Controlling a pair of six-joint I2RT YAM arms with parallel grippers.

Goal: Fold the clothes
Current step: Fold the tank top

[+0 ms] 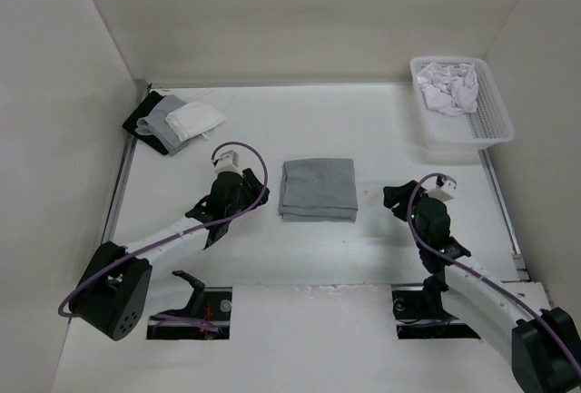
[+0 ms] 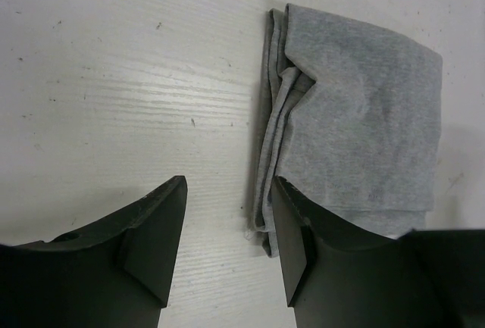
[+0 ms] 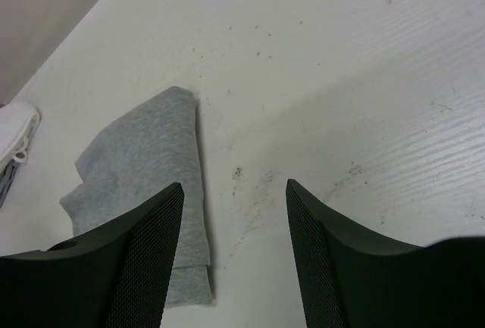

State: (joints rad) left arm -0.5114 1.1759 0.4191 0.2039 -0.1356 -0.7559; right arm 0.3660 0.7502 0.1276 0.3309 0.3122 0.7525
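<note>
**A:** Where is the T-shirt [image 1: 318, 189]?

**B:** It lies flat in the middle of the counter [image 1: 381, 130], folded into a tidy grey rectangle. The left wrist view shows the stacked fold edges running down its left side, a bit rumpled.

**A:** And the left tool [image 2: 229, 184]?

**B:** It is just left of the T-shirt. Its jaws are spread wide, with only bare counter between them. From its own camera, one finger [image 2: 295, 252] covers the T-shirt's near corner. I cannot tell whether it actually touches the fabric.

**A:** The right tool [image 3: 235, 184]?

**B:** It is to the right of the T-shirt, with a clear strip of counter between the two. Its jaws are also wide apart and hold nothing. In its own view the T-shirt sits off to the left, partly behind one finger. The counter under the gap is speckled with small dark marks.

**A:** So nothing is gripping the T-shirt?

**B:** No, neither tool holds it. It rests on the counter on its own.

**A:** What else is there?

**B:** A white mesh basket [image 1: 495, 125] stands well beyond the T-shirt, to the far right. It holds a crumpled white-lilac garment [image 1: 449, 87]. A small cloth pile [image 1: 177, 121] in black, grey and white lies well beyond the T-shirt to the far left. Both are well apart from the T-shirt.
</note>
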